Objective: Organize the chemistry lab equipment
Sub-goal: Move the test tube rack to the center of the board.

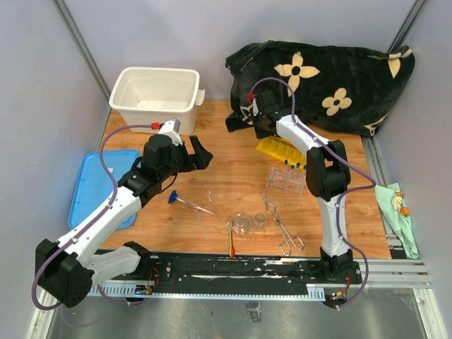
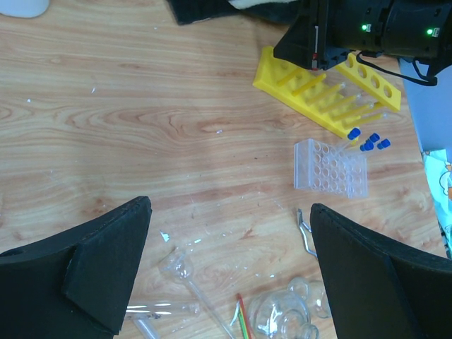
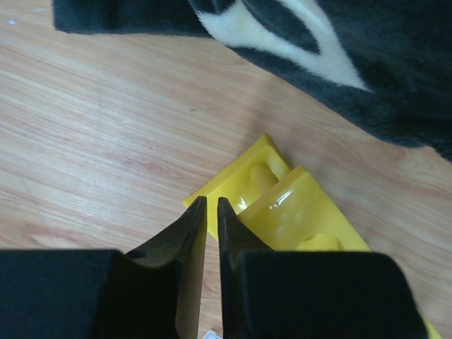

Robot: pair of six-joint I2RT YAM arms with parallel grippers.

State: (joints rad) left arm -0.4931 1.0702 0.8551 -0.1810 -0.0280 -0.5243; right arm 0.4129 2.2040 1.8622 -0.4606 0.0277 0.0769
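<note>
Yellow plastic is the main finding. The yellow holed tube rack (image 3: 282,205) lies tipped over on the wooden table (image 1: 226,183), its far end just beside the black flowered cloth (image 3: 353,63). The right gripper (image 3: 212,201) sits at that end's corner, its fingers drawn nearly together with only a thin slit between them. We cannot tell whether the rack's edge is nipped in that slit. We judge the placement deliberate: a hold on the end plate would let the rack be stood upright.

The left gripper (image 2: 229,205) hangs over mid-table with its fingers spread wide and nothing between them. We read this as waiting above the loose glassware.

Only the right wrist view shows the finger slit; from above, the wrist hides it. The left wrist view alone resolves the blue-capped clear tubes (image 2: 367,141). Their caps lie between the yellow rack and the clear plastic rack (image 2: 330,168), and their bodies appear to run back towards the yellow rack.

The top view shows the small glass beakers (image 1: 241,224), metal tongs (image 1: 281,224) and red-tipped stick (image 1: 231,244) scattered near the arm bases. It also shows the white tub (image 1: 154,95) and blue lid (image 1: 99,187) well apart on the left.
</note>
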